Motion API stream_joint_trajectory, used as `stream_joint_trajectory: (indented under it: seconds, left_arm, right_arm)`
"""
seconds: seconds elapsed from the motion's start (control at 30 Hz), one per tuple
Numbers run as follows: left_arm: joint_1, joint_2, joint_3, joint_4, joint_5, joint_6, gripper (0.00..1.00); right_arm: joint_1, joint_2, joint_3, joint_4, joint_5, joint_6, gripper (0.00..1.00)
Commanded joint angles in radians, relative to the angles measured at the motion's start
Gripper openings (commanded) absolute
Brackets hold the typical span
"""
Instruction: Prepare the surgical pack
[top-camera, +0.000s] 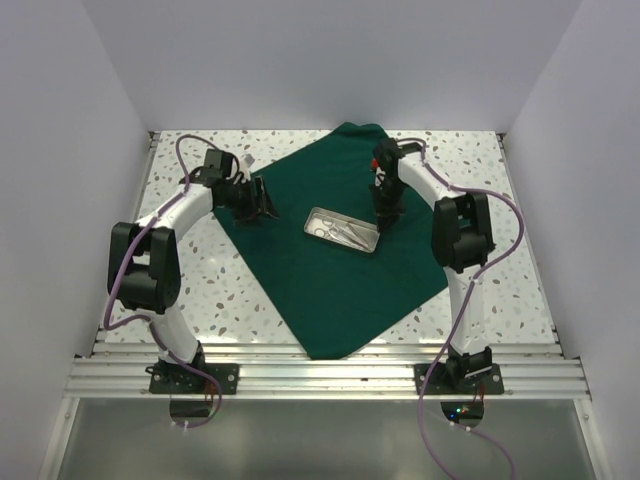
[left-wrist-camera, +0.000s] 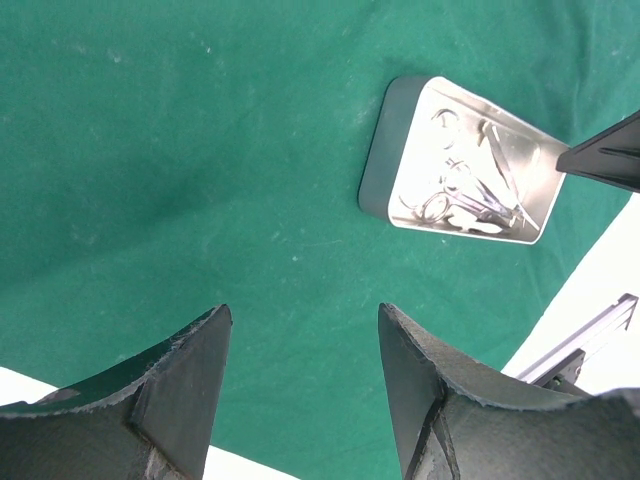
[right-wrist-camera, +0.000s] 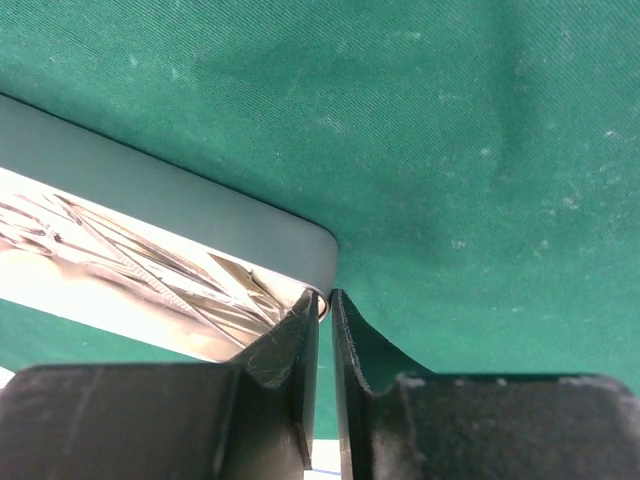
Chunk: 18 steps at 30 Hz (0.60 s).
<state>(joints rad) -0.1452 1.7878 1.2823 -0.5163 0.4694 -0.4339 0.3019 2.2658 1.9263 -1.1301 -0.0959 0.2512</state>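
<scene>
The dark green drape (top-camera: 330, 270) lies spread flat as a broad diamond on the table. A shiny metal tray (top-camera: 320, 217) sits on its middle, holding steel scissors and forceps (left-wrist-camera: 470, 200). My right gripper (top-camera: 385, 222) is at the tray's right end; in the right wrist view it (right-wrist-camera: 325, 300) is shut on the tray's corner rim (right-wrist-camera: 150, 190), one finger inside and one outside. My left gripper (top-camera: 262, 203) hovers open and empty over the drape's left part (left-wrist-camera: 200, 150), left of the tray (left-wrist-camera: 385, 150). No gauze shows.
The speckled tabletop (top-camera: 200, 280) surrounds the drape, with white walls on three sides. A metal rail (top-camera: 320, 375) runs along the near edge by the arm bases. A tip of my right gripper's finger (left-wrist-camera: 605, 160) shows at the right edge of the left wrist view.
</scene>
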Motion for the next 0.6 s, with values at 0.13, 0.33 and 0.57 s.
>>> stream_joint_trajectory:
  seconds: [0.13, 0.33, 0.57]
  left_arm:
    - [0.001, -0.01, 0.069, -0.03, 0.012, 0.021, 0.64]
    - [0.001, -0.021, 0.087, -0.027, 0.006, 0.006, 0.64]
    - [0.001, -0.025, 0.08, -0.027, 0.0, 0.003, 0.64]
  right_arm:
    - [-0.009, 0.024, 0.071, -0.025, -0.011, -0.066, 0.07]
    - [-0.015, 0.038, 0.106, -0.019, -0.016, -0.096, 0.0]
    - [-0.046, 0.058, 0.128, -0.016, -0.034, -0.154, 0.0]
